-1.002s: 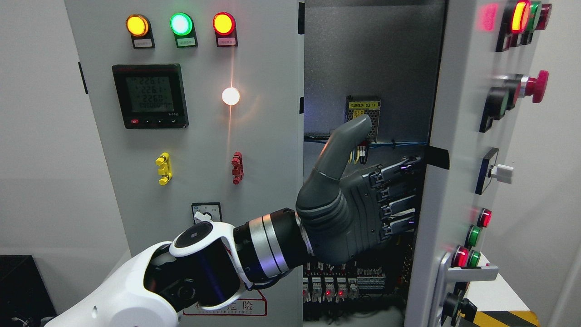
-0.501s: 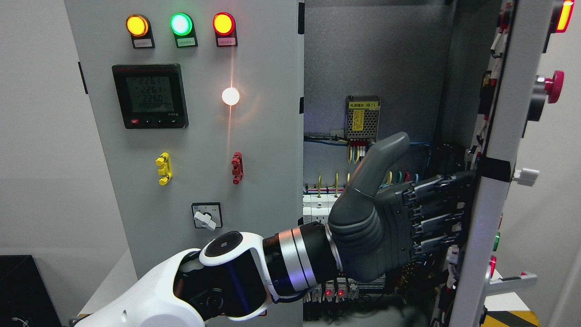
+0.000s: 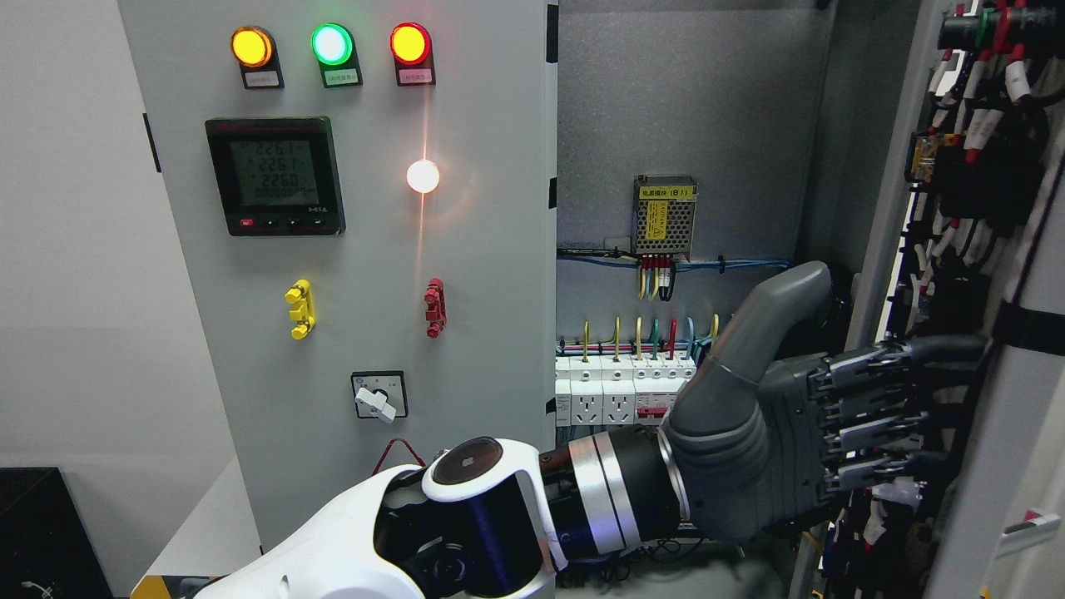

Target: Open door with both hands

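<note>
L hand on the right cabinet door, door swung wide.

My left hand (image 3: 799,441) reaches in from lower left across the open cabinet, thumb up, fingers (image 3: 874,399) stretched flat and spread vs. the inner face of the right door (image 3: 990,449); nothing gripped, just pressing. That door stands at the far right edge, turned so its back side w/ black wiring bundles and red/white tags faces me. Cabinet interior (image 3: 682,108) is exposed: a small power supply w/ yellow label (image 3: 664,216) on the back wall, a row of white breakers (image 3: 620,395) below it w/ coloured wires above. Left door (image 3: 349,249) is shut, carrying yellow, green, red lamps up top, a digital meter (image 3: 274,175) and a rotary switch (image 3: 378,398). R hand not in view.
</note>
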